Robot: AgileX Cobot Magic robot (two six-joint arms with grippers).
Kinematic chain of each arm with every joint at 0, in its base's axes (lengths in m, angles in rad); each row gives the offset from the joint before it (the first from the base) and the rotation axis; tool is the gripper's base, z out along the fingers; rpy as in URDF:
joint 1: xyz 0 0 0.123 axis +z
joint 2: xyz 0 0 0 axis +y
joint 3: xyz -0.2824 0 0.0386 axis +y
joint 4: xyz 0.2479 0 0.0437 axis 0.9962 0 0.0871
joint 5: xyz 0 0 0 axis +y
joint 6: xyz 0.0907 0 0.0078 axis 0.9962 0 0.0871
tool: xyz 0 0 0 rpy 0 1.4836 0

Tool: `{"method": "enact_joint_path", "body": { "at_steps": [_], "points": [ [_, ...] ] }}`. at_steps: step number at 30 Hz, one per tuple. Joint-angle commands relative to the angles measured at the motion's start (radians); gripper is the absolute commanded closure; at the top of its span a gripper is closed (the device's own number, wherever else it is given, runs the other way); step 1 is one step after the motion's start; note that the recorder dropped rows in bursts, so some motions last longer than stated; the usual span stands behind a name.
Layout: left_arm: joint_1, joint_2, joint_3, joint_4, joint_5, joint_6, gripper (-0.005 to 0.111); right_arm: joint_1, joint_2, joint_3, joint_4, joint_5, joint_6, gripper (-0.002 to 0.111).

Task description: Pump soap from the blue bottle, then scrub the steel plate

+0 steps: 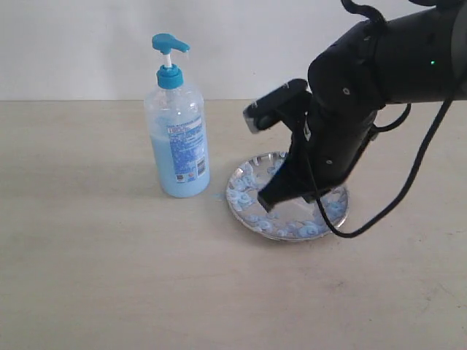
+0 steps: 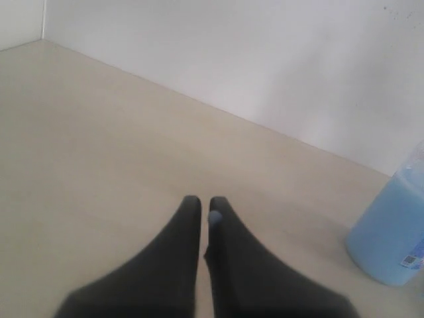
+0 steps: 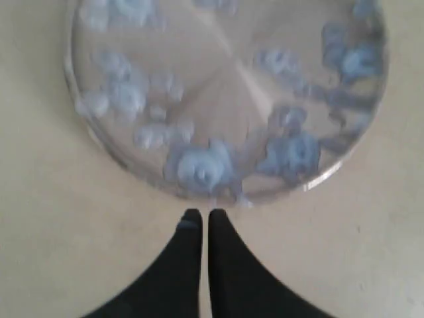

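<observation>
The blue bottle (image 1: 177, 138) stands upright on the table, its bright blue pump head (image 1: 169, 45) raised and light blue soap filling most of it. Right of it lies the steel plate (image 1: 232, 191), dotted with pale blue foamy blobs (image 3: 202, 169). My right gripper (image 1: 266, 203) hangs low over the plate's right part, shut and holding nothing. In the right wrist view the shut fingertips (image 3: 201, 215) sit just outside the plate's rim (image 3: 331, 173). My left gripper (image 2: 205, 202) is shut and empty over bare table, with the bottle's base (image 2: 391, 238) off to one side. It is out of the exterior view.
The right arm (image 1: 365, 80) and its cable (image 1: 408, 189) cover the plate's far right side. A white wall (image 1: 233, 36) backs the beige table (image 1: 109, 277). A small blue smear sits on one fingertip of each gripper.
</observation>
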Motion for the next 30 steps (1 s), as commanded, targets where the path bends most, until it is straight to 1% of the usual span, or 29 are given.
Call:
{"method": "enact_joint_path", "body": {
  "at_steps": [1, 3, 5, 6, 8, 10, 11, 12, 13, 14, 16, 18, 20, 21, 22, 23, 24, 25, 26, 27, 28, 29, 30],
  "points": [
    [-0.005, 0.005, 0.003, -0.01, -0.008, 0.002, 0.103, -0.039, 0.0, -0.008, 0.001, 0.137, -0.092, 0.109],
    [-0.005, 0.005, 0.003, -0.006, -0.008, 0.002, 0.103, -0.071, 0.0, -0.01, 0.013, 0.048, -0.077, 0.109],
    [-0.005, 0.005, 0.003, -0.006, -0.008, 0.002, 0.103, -0.093, 0.016, -0.045, 0.066, -0.023, -0.077, 0.109],
    [-0.005, 0.005, 0.003, -0.006, -0.008, 0.002, 0.103, -0.095, 0.035, -0.066, 0.087, -0.038, -0.091, 0.109],
    [-0.005, 0.005, 0.003, -0.006, -0.008, 0.002, 0.103, -0.097, 0.086, -0.134, 0.193, -0.045, -0.176, 0.109],
    [-0.005, 0.005, 0.003, -0.006, -0.008, 0.004, 0.103, -0.097, 0.139, -0.197, 0.338, 0.024, -0.32, 0.109],
    [-0.005, 0.005, 0.003, -0.006, -0.008, 0.004, 0.103, -0.097, 0.164, -0.228, 0.404, 0.12, -0.397, 0.109],
    [-0.005, 0.005, 0.003, -0.006, -0.008, 0.004, 0.103, -0.097, 0.181, -0.249, 0.418, 0.245, -0.432, 0.109],
    [-0.005, 0.005, 0.003, -0.006, -0.008, 0.004, 0.103, -0.097, 0.199, -0.264, 0.397, 0.37, -0.438, 0.109],
    [-0.005, 0.005, 0.003, -0.006, -0.008, 0.004, 0.103, -0.097, 0.209, -0.266, 0.342, 0.413, -0.436, 0.109],
    [-0.005, 0.005, 0.003, -0.006, -0.008, 0.004, 0.103, -0.101, 0.213, -0.253, 0.169, 0.413, -0.39, 0.109],
    [-0.005, 0.005, 0.003, -0.006, -0.008, 0.004, 0.103, -0.112, 0.217, -0.257, -0.076, 0.407, -0.234, 0.109],
    [-0.005, 0.005, 0.003, -0.004, -0.008, 0.004, 0.103, -0.119, 0.218, -0.279, -0.221, 0.266, -0.046, 0.109],
    [-0.005, 0.005, 0.003, -0.004, -0.008, 0.004, 0.103, -0.119, 0.218, -0.295, -0.228, 0.176, 0.027, 0.109],
    [-0.005, 0.005, 0.003, -0.004, -0.008, 0.004, 0.103, -0.119, 0.218, -0.308, -0.202, 0.086, 0.052, 0.109],
    [-0.005, 0.005, 0.003, -0.004, -0.008, 0.004, 0.103, -0.114, 0.218, -0.323, -0.12, 0.015, 0.032, 0.109],
    [-0.005, 0.005, 0.003, -0.004, -0.008, 0.004, 0.103, -0.106, 0.218, -0.332, 0.001, -0.029, -0.037, 0.109],
    [-0.005, 0.005, 0.003, -0.004, -0.008, 0.004, 0.103, -0.098, 0.218, -0.334, 0.146, -0.034, -0.141, 0.109],
    [-0.005, 0.005, 0.003, -0.004, -0.008, 0.004, 0.103, -0.086, 0.218, -0.334, 0.279, 0.016, -0.31, 0.109],
    [-0.005, 0.005, 0.003, -0.004, -0.008, 0.004, 0.103, -0.077, 0.218, -0.334, 0.376, 0.123, -0.497, 0.109],
    [-0.005, 0.005, 0.003, -0.004, -0.008, 0.004, 0.103, -0.07, 0.218, -0.331, 0.407, 0.226, -0.628, 0.109],
    [-0.005, 0.005, 0.003, -0.004, -0.008, 0.004, 0.103, -0.062, 0.218, -0.318, 0.397, 0.364, -0.7, 0.109],
    [-0.005, 0.005, 0.003, -0.004, -0.008, 0.004, 0.103, -0.062, 0.218, -0.309, 0.359, 0.413, -0.691, 0.109]
  ]
}}
